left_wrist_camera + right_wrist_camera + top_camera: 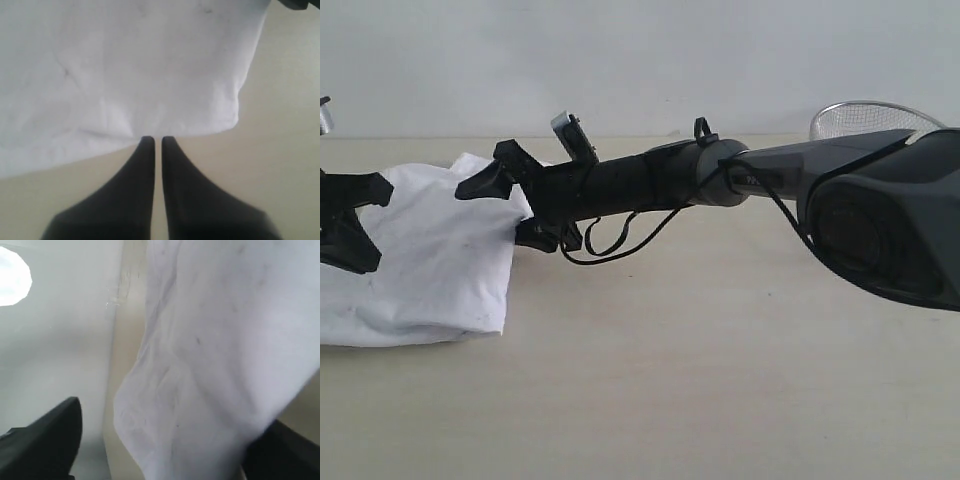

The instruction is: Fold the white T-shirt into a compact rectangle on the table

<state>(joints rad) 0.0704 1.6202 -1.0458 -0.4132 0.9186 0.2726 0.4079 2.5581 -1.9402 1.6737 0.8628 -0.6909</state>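
**Desk:** What are you seeing out there?

**Operator:** In my exterior view the white T-shirt [420,260] lies as a bunched, roughly square pad at the left end of the table [720,380]. My right arm [640,180] reaches across the middle to the shirt's right edge. A silver mesh basket [865,115] peeks out behind that arm at the far right. Only this view catches it.

**Desk:** And the wrist cameras?

**Operator:** They give me texture. The left one shows soft matt cotton, lightly creased, ending in a rounded folded corner on the smooth pale beige top. The right one picks up faint dark specks and long wrinkles in the cloth.

**Desk:** Grippers?

**Operator:** My right gripper [175,412] is spread wide. Cloth drapes between its black fingers and touches one of them, but they aren't closed on it. My left gripper [152,141] has its two tapered black fingers drawn almost together with only a thin slit between, and the tips hover well above the shirt. They don't nip any fabric.
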